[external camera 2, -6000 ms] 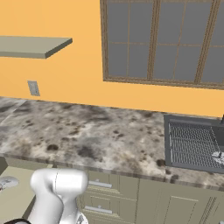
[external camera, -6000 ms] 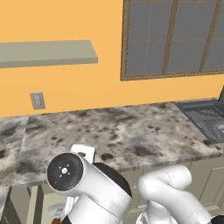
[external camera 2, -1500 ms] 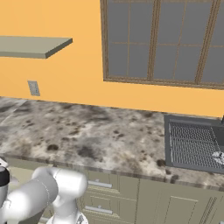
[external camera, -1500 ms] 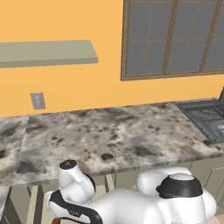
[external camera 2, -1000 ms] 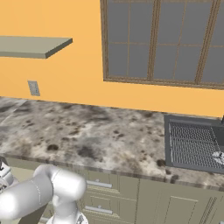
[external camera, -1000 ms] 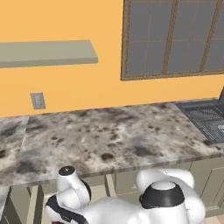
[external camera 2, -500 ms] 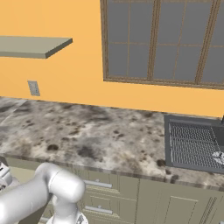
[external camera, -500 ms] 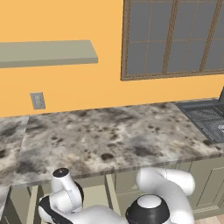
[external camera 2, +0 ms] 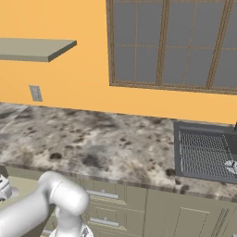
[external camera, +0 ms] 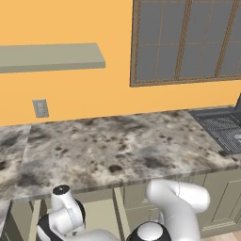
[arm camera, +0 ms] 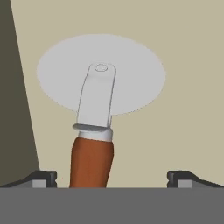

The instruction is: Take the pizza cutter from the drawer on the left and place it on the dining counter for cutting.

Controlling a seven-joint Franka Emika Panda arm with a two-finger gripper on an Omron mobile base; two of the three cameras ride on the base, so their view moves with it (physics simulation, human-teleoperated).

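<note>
The pizza cutter (arm camera: 98, 105) lies flat on the pale floor of the drawer (arm camera: 188, 131), with its round silver blade away from me and its brown handle (arm camera: 91, 164) running toward my hand. My gripper (arm camera: 112, 177) hangs just above the handle end. It is open, with the dark fingertips (arm camera: 43, 176) wide apart on either side of the handle and not touching it. The drawer's dark side wall (arm camera: 13, 109) is on the left. In the left base view my arm (external camera: 176, 207) bends down below the counter edge. The dining counter is out of view.
The long wall counter (external camera: 117, 150) of mottled stone runs across above my arm, with a sink (external camera 2: 203, 152) at its right end. Shut drawers with silver handles (external camera 2: 102, 195) sit under it. A shelf (external camera: 47, 56) and a window (external camera: 188, 40) are on the orange wall.
My arm has folded lower below the counter edge: the elbow has sunk toward the bottom of the left base view and the wrist has dropped down and left.
</note>
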